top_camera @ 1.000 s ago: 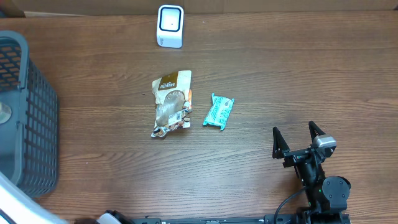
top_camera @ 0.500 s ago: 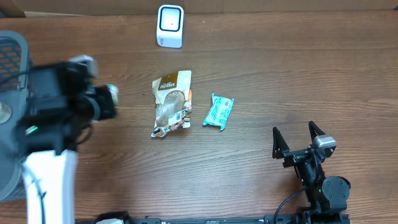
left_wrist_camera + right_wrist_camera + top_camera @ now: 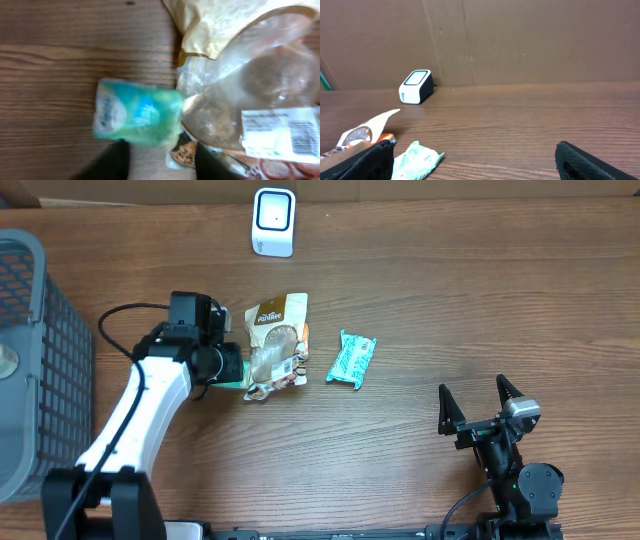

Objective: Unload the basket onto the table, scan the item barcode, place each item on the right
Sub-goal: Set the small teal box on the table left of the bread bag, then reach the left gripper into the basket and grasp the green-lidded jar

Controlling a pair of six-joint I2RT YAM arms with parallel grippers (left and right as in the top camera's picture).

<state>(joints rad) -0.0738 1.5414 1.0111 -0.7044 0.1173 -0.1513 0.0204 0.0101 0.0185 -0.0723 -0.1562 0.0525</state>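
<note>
Though blurred, green packet (image 3: 137,112) against pouch (image 3: 240,95)

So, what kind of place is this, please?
Probably a mock shop checkout in a lab: a white barcode scanner, a brown snack pouch and a teal bar, and a grey basket on a wooden table.

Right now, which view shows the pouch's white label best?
Left wrist. The label on the pouch sits close up at lower right, its printed lines visible though blurred. Overhead shows it only as a small pale patch near the pouch's lower end. Right wrist catches just the pouch's edge at far left, no label.
</note>
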